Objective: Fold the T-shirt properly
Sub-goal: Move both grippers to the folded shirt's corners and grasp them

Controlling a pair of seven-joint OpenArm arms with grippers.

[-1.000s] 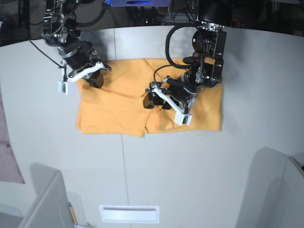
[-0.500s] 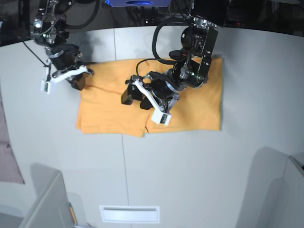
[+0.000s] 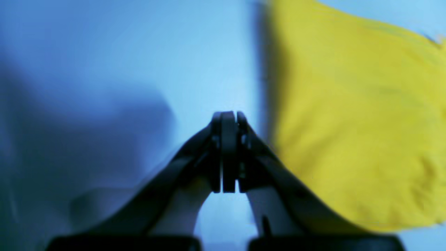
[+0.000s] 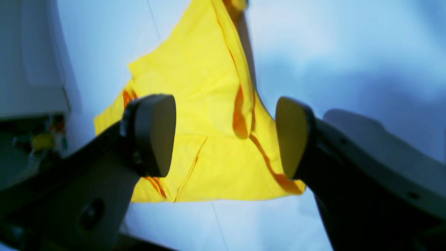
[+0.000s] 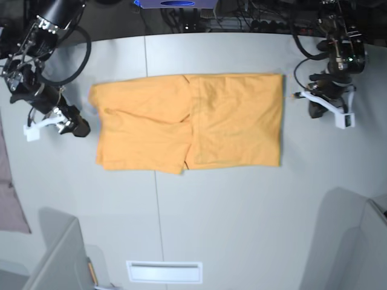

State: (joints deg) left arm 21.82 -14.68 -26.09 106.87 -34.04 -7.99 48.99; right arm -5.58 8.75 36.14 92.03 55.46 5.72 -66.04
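T-shirt (image 5: 187,121): lies flat mid-worktop (image 5: 242,211), already folded into a wide band, touched by neither arm.
Left claw (image 3: 224,150): closed on nothing, just off the shirt's right edge.
Right claw (image 4: 224,136): wide open, empty, off the shirt's left edge.
Risk: a shallow pinch probably lifts one layer only, spoiling the overlap at the middle seam.
Room: bare worktop all round; pinkish cloth (image 5: 11,193) far left.

The orange-yellow T-shirt (image 5: 187,121) lies flat on the table, folded into a wide shape with both sides tucked in.
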